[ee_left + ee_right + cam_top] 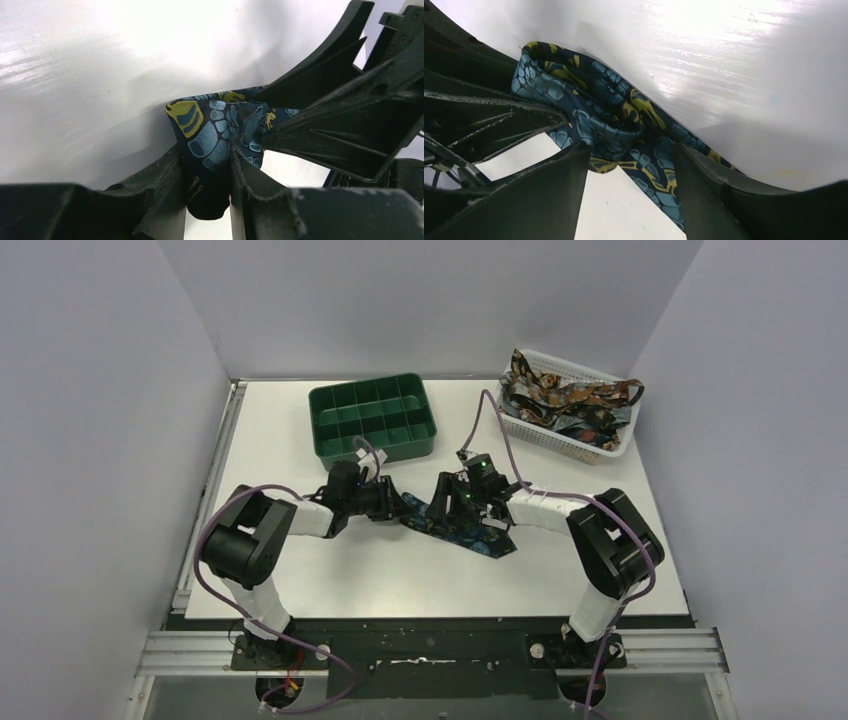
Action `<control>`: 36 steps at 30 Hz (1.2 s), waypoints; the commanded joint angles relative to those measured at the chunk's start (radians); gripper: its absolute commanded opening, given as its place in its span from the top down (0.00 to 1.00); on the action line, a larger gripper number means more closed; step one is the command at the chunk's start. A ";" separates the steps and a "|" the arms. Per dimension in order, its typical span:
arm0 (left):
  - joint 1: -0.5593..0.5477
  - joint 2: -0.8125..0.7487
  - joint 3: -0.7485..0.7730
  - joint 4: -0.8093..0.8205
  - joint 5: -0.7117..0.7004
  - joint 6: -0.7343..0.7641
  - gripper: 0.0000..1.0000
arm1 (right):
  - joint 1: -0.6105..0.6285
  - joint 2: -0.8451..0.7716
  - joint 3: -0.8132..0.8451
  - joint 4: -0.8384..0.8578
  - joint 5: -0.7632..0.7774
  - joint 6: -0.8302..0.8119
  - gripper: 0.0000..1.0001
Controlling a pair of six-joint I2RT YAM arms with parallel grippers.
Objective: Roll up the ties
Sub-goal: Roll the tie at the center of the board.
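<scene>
One left gripper (397, 503), one right gripper (448, 502), one tie (480, 538) between their jaws; one green compartment tray (375, 447); one white mesh basket (572, 443) holding several ties (565, 400), uncountable.

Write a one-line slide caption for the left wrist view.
Left fingers pinch a folded blue-and-yellow tie above the white table, the right fingers meeting it alongside.

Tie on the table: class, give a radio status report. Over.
Left end effector shut on tie. Right end effector open, straddling fold. Tray, basket apart, behind.
</scene>
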 commanded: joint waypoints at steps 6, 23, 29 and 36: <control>-0.005 -0.191 -0.021 -0.199 -0.215 0.005 0.73 | -0.038 -0.092 0.039 -0.020 -0.168 -0.076 0.32; -0.006 -0.427 -0.207 -0.368 -0.485 -0.072 0.48 | 0.117 0.081 0.159 0.067 -0.119 -0.002 0.35; 0.003 -0.450 -0.191 -0.383 -0.474 -0.067 0.37 | 0.132 0.112 0.214 -0.013 -0.049 -0.043 0.43; 0.054 -0.532 -0.189 -0.408 -0.434 -0.053 0.28 | 0.133 0.146 0.223 -0.025 -0.039 -0.039 0.56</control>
